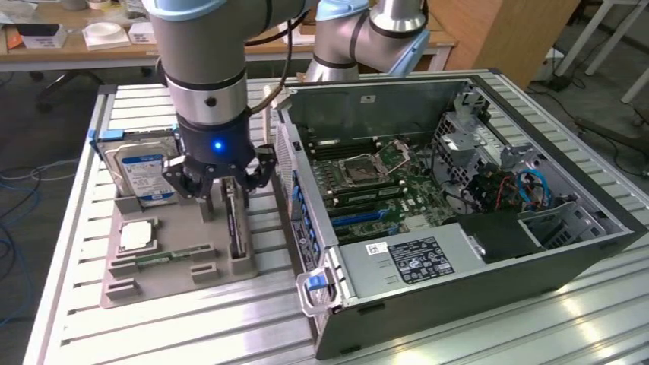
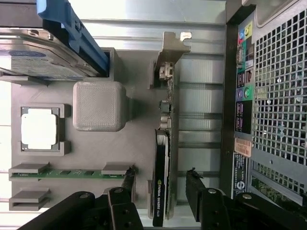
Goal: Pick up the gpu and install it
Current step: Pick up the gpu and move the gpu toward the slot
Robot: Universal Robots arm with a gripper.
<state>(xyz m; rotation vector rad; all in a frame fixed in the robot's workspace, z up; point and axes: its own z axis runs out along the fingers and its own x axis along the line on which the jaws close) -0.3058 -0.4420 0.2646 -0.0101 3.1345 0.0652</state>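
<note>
Where gpu [image 2: 161,158] stands edgewise in grey tray [image 2: 139,86], end effector [image 2: 160,177] straddling

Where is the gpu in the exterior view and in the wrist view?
Exterior view: the gpu stands on edge in the grey tray, at the exterior view's left of the computer case, under the claw.
Wrist view: the gpu lies edge-on between the claw's open fingers, beside the case.
Shared landmark: the pale square chip in the tray.

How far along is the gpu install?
Done: the gripper is positioned over the gpu, jaws open on either side with gaps showing. In hand: nothing; the card stands on edge in the gray holder. Left: grasp, lift and seating in the open PC case.
</note>
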